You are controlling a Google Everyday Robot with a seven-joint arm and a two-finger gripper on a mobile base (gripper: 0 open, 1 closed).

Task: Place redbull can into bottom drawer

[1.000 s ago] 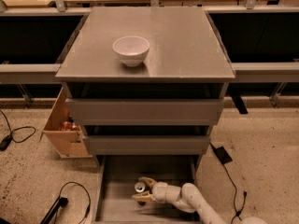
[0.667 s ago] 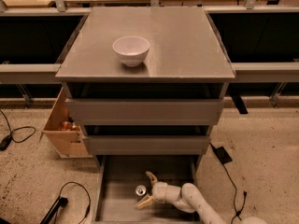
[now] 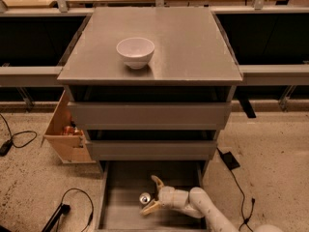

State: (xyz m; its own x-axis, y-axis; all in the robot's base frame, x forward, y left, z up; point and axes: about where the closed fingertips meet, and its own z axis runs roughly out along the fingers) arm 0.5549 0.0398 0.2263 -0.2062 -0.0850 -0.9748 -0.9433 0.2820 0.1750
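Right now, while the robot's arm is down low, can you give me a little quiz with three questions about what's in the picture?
1. True or false: the redbull can is standing inside the bottom drawer.
2. Pick one: what sits on top of the grey cabinet? A) a white bowl B) a spoon C) a banana
3. Fill the gap: the gripper is down in the bottom drawer, and its fingers are ____, one on each side of the redbull can.

Key: 1 true. 2 A. 3 open.
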